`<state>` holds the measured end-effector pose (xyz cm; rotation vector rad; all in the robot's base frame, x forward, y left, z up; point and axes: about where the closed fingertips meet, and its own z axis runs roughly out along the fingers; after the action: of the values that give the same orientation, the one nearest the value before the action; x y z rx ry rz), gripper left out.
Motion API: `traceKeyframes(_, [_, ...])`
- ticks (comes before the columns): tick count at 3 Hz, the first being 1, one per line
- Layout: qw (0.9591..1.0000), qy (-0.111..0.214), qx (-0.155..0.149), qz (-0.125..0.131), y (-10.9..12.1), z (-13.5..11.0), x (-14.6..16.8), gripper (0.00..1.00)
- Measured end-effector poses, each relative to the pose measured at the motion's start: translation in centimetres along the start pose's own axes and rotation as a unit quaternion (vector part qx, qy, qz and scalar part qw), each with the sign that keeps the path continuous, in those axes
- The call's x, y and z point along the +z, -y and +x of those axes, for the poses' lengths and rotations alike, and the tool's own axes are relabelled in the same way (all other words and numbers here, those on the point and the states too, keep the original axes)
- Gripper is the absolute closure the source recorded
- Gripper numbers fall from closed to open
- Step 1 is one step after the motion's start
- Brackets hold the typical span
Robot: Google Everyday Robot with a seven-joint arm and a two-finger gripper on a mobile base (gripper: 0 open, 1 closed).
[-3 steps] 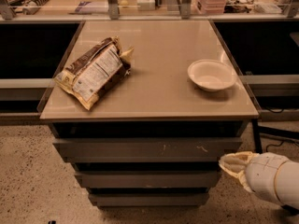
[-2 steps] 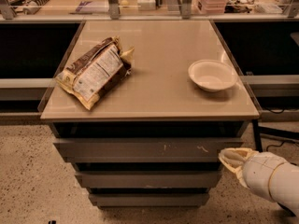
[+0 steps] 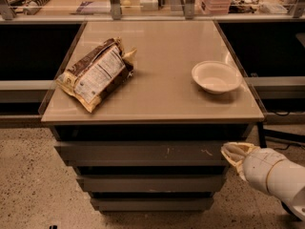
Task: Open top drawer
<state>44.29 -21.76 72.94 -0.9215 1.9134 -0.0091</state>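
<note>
The top drawer (image 3: 143, 152) is the widest grey front under the tabletop, with small pale scratches right of centre, and it looks shut or barely out. Two narrower grey drawers (image 3: 150, 183) sit below it. My gripper (image 3: 232, 152) comes in from the lower right on a white arm, and its pale tip is at the right end of the top drawer's front, touching or nearly touching it.
On the beige tabletop (image 3: 167, 99) lie a brown snack bag (image 3: 96, 73) at the left and a white bowl (image 3: 215, 77) at the right. Dark shelving flanks the cabinet. A cluttered counter runs behind. Speckled floor (image 3: 28, 185) lies in front.
My gripper has edged slightly left and up toward the right end of the top drawer's front. The drawer itself has not visibly moved.
</note>
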Motion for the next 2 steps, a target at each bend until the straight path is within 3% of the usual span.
traceKeyframes(2, [0.9996, 0.019, 0.017, 0.014, -0.1, 0.2, 4.1, 1.00])
